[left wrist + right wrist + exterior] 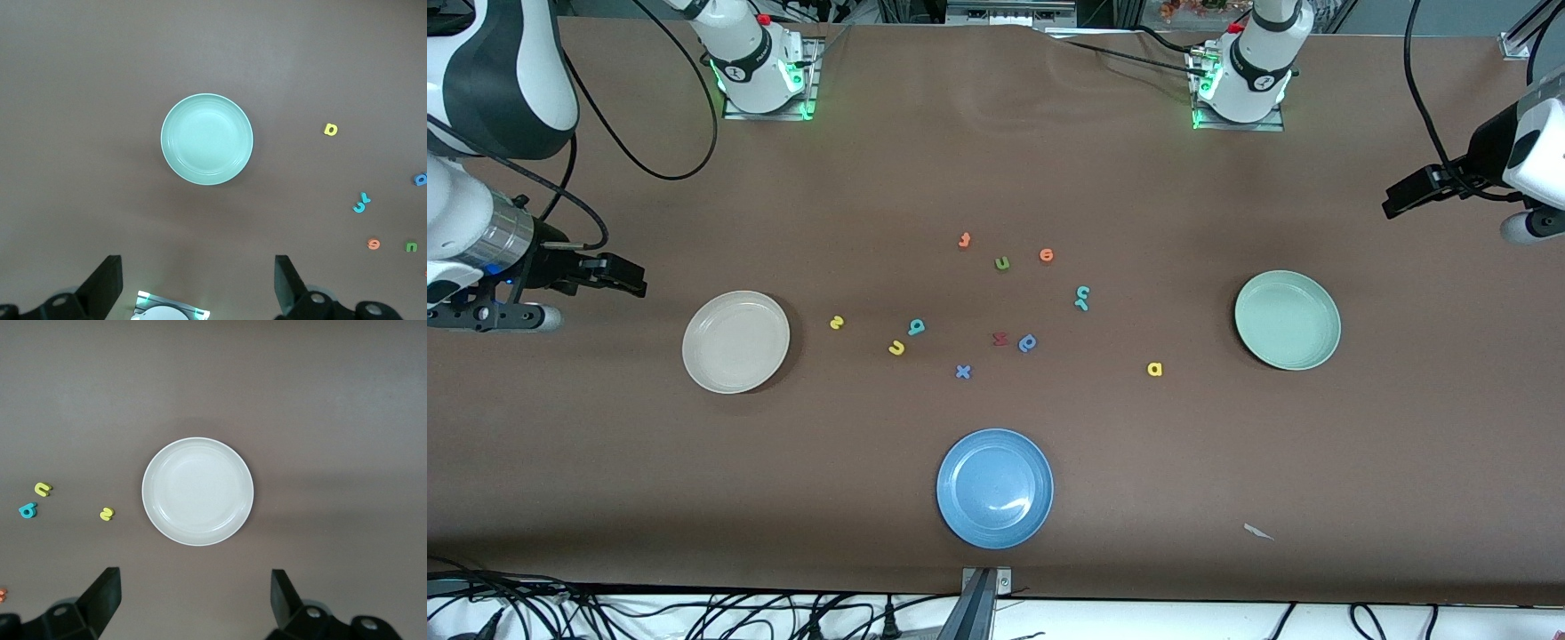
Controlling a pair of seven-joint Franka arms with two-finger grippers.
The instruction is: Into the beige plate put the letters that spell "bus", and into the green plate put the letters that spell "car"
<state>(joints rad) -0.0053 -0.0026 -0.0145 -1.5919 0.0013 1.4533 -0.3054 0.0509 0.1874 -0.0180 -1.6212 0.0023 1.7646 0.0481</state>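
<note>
Under right tool (193, 603): beige plate (197, 491).

Even overhead light, soft shadows, glare on blue plate (994, 488).

A robotics lab was indicated: two arm bases (760, 76) were bolted to a brown-covered table (996, 178), and cables (694, 613) were strewn along its edge.

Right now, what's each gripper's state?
Left gripper: open, empty, above the green plate.
Right gripper: open, empty, above the beige plate.
</note>
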